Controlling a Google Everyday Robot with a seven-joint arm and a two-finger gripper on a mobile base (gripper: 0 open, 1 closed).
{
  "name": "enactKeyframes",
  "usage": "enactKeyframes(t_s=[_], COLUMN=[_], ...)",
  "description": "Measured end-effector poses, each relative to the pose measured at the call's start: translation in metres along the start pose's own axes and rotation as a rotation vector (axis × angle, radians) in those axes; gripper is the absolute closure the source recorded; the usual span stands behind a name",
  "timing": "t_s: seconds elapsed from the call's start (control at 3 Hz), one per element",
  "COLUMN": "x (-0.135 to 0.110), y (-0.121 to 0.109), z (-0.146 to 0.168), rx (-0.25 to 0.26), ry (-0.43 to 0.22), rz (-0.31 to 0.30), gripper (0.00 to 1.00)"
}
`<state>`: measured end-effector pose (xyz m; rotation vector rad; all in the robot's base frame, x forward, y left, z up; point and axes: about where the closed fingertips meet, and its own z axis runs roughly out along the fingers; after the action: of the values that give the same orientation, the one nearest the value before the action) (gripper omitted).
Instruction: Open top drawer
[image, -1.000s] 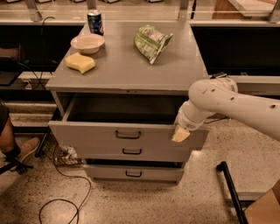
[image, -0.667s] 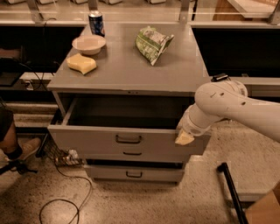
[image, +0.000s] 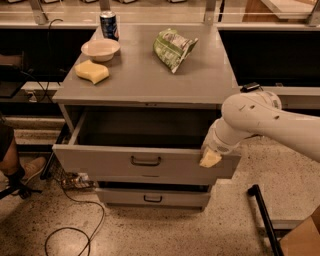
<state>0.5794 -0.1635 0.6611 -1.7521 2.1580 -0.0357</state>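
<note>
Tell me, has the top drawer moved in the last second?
Yes: the top drawer has slid slightly further out past the front edge of the cabinet top, with the gripper at its right end.

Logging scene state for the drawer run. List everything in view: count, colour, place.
top drawer: 1, grey, pulled out, dark bar handle at centre
lower drawer: 1, grey, slightly open, beneath the top drawer
cabinet top: 1, grey
soda can: 1, blue, back left of cabinet top
bowl: 1, pale, in front of the can
sponge: 1, yellow, front left of cabinet top
snack bag: 1, green, back centre
cable: 1, dark, floor at left
pole: 1, black, floor at right
arm: 1, white, entering from right
gripper: 1, pale, at right end of top drawer's front
</note>
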Motion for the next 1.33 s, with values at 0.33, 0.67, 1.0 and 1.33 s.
enactKeyframes(t_s=[0.33, 0.67, 1.0, 1.33], x=[-0.0002, -0.0004, -0.0006, -0.0041], y=[0.0008, 0.0016, 0.0024, 0.0067], z=[0.0009, 0.0018, 0.0026, 0.0026], rx=[-0.002, -0.004, -0.006, -0.027], ry=[0.000, 0.001, 0.001, 0.012], rz=[-0.001, -0.002, -0.003, -0.036], gripper=[0.58, 0.34, 0.11, 0.00])
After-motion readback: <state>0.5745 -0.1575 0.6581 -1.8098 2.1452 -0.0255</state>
